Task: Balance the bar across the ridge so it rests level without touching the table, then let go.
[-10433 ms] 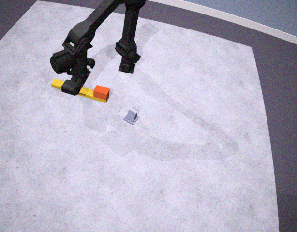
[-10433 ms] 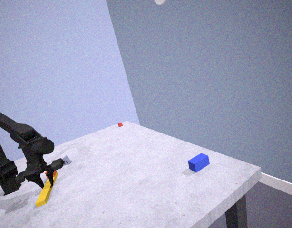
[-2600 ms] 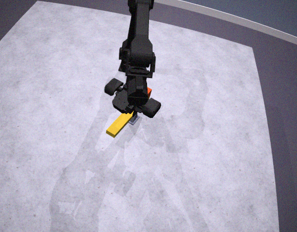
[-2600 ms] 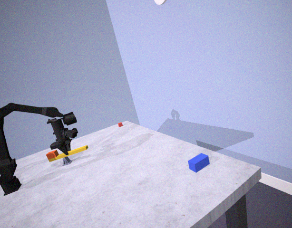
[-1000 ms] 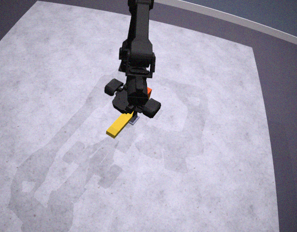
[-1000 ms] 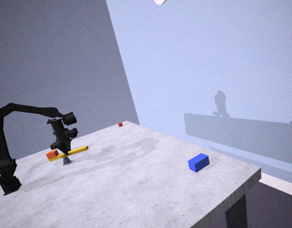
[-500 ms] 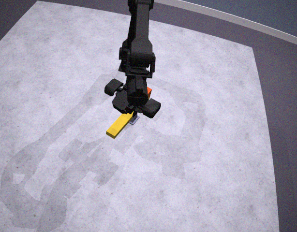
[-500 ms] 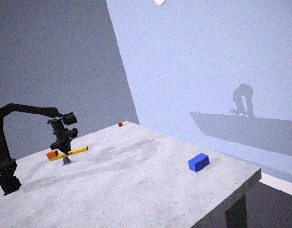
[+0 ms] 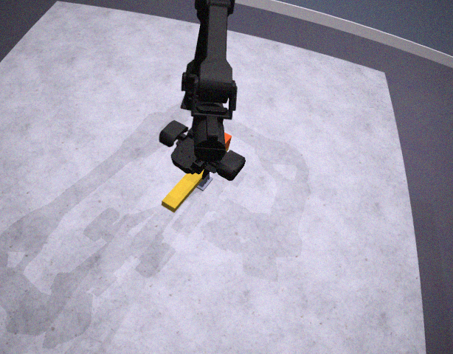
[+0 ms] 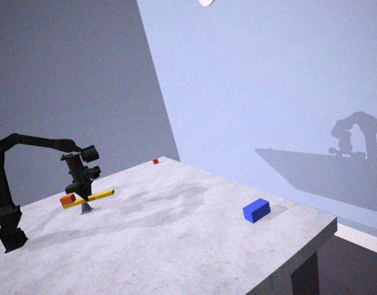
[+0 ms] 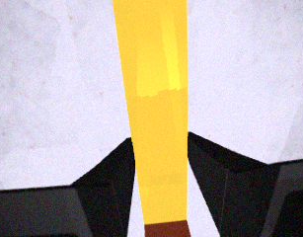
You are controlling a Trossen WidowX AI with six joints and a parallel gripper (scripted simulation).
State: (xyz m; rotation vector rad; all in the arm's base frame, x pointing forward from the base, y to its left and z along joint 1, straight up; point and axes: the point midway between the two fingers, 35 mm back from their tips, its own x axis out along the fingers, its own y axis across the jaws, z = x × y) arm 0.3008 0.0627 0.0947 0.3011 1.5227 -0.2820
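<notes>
Hand [image 9: 206, 173] [image 10: 86, 199] [image 11: 159, 140] grips yellow bar [image 9: 183, 191] [image 10: 101, 195] [image 11: 158, 114] above the grey ridge [image 9: 204, 184] [image 10: 86, 208].

Pale mottled table [image 9: 344, 236] [image 10: 175, 251] [image 11: 57, 99] on my exterior feed!
I've got the red cube [image 10: 155, 161] by the far corner, the blue block [image 10: 256, 211] near the right corner, and the grey ridge [image 9: 205, 184] [image 10: 86, 208] standing in from the edges.

In the exterior view, from the gripper [image 9: 206, 172] [image 10: 86, 199] [image 11: 159, 140], an orange block [image 9: 227, 141] [image 10: 67, 200] [image 11: 167, 229] stands in the way at nine o'clock, and the ridge [image 9: 206, 184] [image 10: 86, 208] at six. Toward three o'clock there is wide room to pass, until the blue block [image 10: 256, 211].
</notes>
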